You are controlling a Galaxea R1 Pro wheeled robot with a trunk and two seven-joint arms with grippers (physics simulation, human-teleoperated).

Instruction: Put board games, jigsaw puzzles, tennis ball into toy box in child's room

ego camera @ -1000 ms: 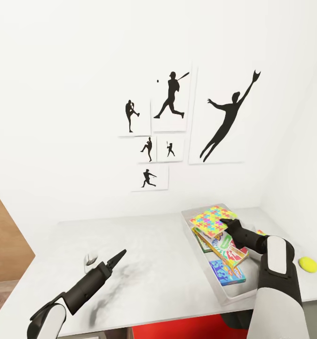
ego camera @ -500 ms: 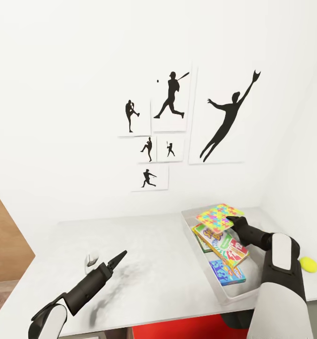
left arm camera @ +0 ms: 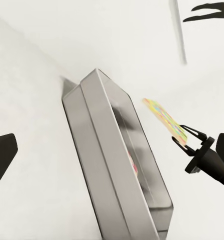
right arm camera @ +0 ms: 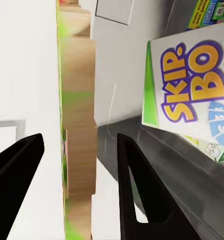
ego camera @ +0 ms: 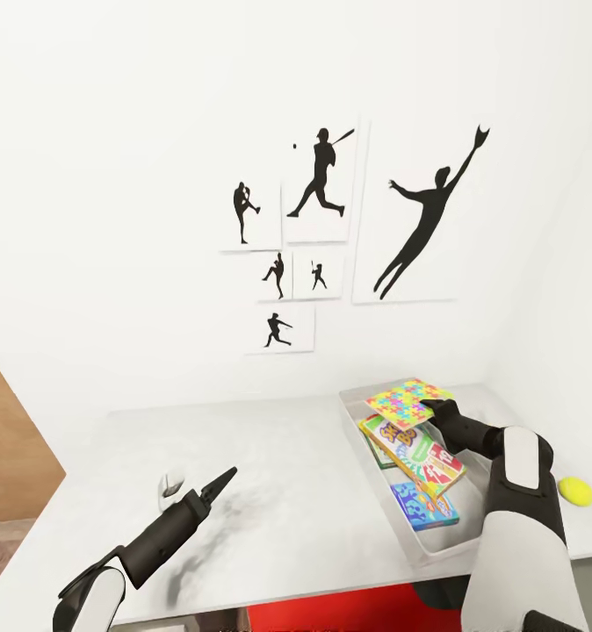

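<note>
- Left gripper (ego camera: pixel 227 477): hovers low over the bare left half of the table (ego camera: pixel 287 474), fingers spread wide open, nothing between them.
- Small white object (ego camera: pixel 169 485) lies on the tabletop just left of that gripper; too small to identify.
- Wall above the table: cluster of black sports silhouette pictures (ego camera: pixel 357 228).
- Toy box (ego camera: pixel 359 420): sits on the right part of the table, long side running near to far.
- Inside the box: a Skip-Bo board game (ego camera: pixel 419 452) lies tilted across the middle, a light blue board game (ego camera: pixel 423 509) at the near end, and a green-edged box partly under the Skip-Bo one.
- Jigsaw puzzle (ego camera: pixel 404 399): held above the far end of the box, roughly level, clear of the games below.
- Right gripper (ego camera: pixel 434 409): clamped on the puzzle's near right edge; the right wrist view shows the puzzle (right arm camera: pixel 77 125) edge-on between both fingers.
- Tennis ball (ego camera: pixel 575 491): on the table right of the box, apart from it, beside the right forearm.
</note>
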